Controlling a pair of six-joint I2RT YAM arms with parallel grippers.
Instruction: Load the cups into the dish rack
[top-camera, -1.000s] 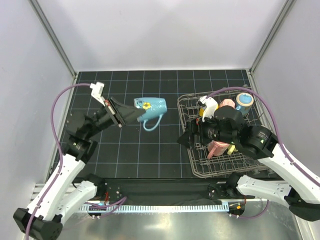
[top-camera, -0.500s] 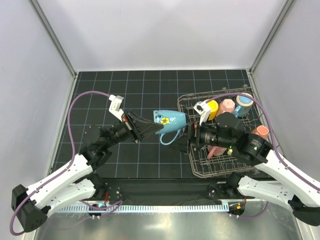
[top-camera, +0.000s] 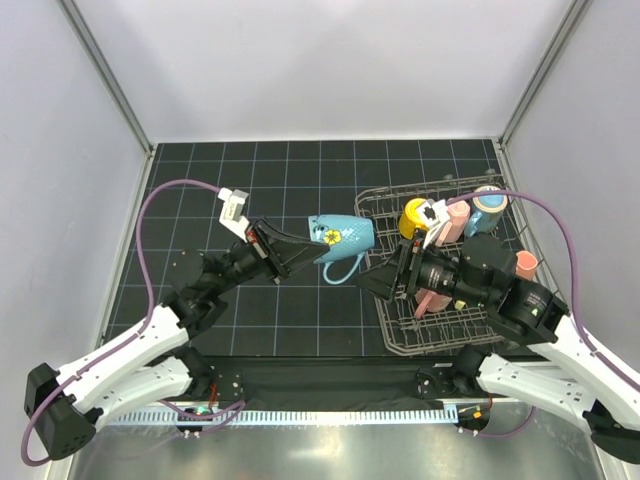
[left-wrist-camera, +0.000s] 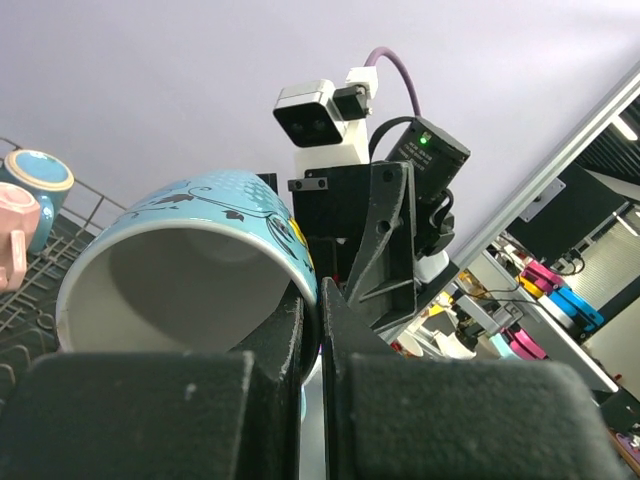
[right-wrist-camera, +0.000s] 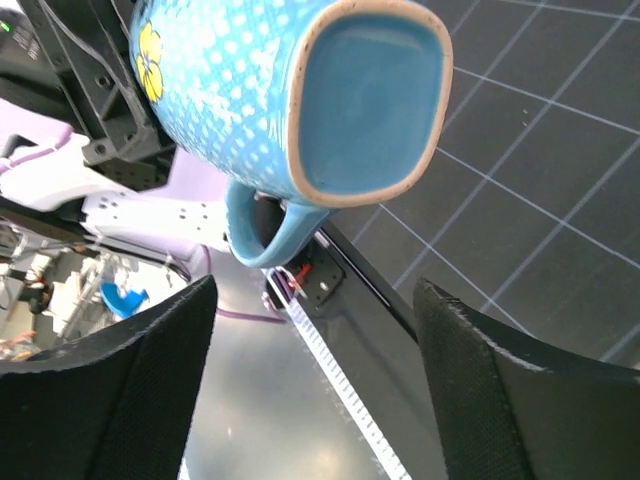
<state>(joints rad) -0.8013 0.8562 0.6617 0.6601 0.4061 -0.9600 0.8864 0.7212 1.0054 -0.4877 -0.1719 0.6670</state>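
A light blue dotted mug (top-camera: 345, 236) with a yellow flower hangs on its side above the mat, left of the wire dish rack (top-camera: 452, 322). My left gripper (top-camera: 312, 250) is shut on its rim; the left wrist view shows the rim of the blue mug (left-wrist-camera: 190, 265) pinched between my fingers (left-wrist-camera: 318, 312). My right gripper (top-camera: 381, 282) is open and empty, just right of and below the mug. In the right wrist view the blue mug's base (right-wrist-camera: 365, 95) and handle sit above my spread right gripper (right-wrist-camera: 315, 375). A yellow cup (top-camera: 414, 217), a pink cup (top-camera: 456, 221) and a blue cup (top-camera: 489, 201) sit in the rack.
More pink cups (top-camera: 432, 300) (top-camera: 525, 264) lie in the rack by the right arm. The black gridded mat (top-camera: 250, 170) covers the table. Grey walls with metal posts (top-camera: 105, 75) close in the left, back and right sides.
My left arm swung right, carrying the blue mug from the mat's middle to beside the rack. My right gripper came left to meet it, then drew back slightly right.
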